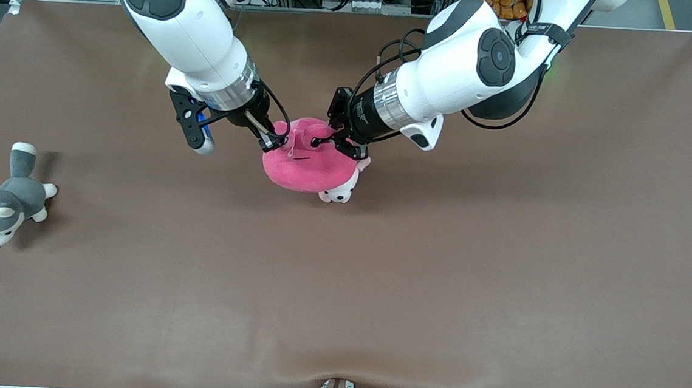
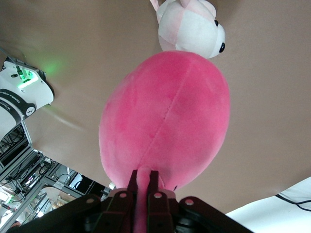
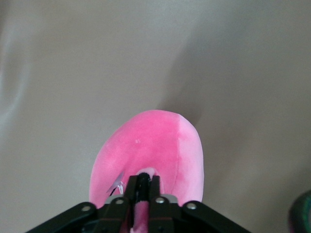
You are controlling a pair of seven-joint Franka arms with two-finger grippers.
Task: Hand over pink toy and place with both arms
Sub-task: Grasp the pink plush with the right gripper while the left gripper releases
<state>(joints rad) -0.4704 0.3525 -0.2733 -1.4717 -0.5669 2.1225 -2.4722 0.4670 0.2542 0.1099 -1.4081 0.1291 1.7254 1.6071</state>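
- Handover in mid-exchange: left hand (image 1: 344, 147) and right hand (image 1: 271, 142) are both pinching the toy (image 1: 311, 166) over mid-surface.
- Next, judging: left hand releasing, right arm carrying the toy to placement.

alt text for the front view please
Both grippers, the left gripper and the right gripper, pinch a hot-pink round plush toy above a brown table, over a small pink-and-white plush. A grey-and-white plush dog lies toward the right arm's end.

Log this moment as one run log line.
left gripper: shut on pink toy | right gripper: shut on pink toy | phase: handover, both holding
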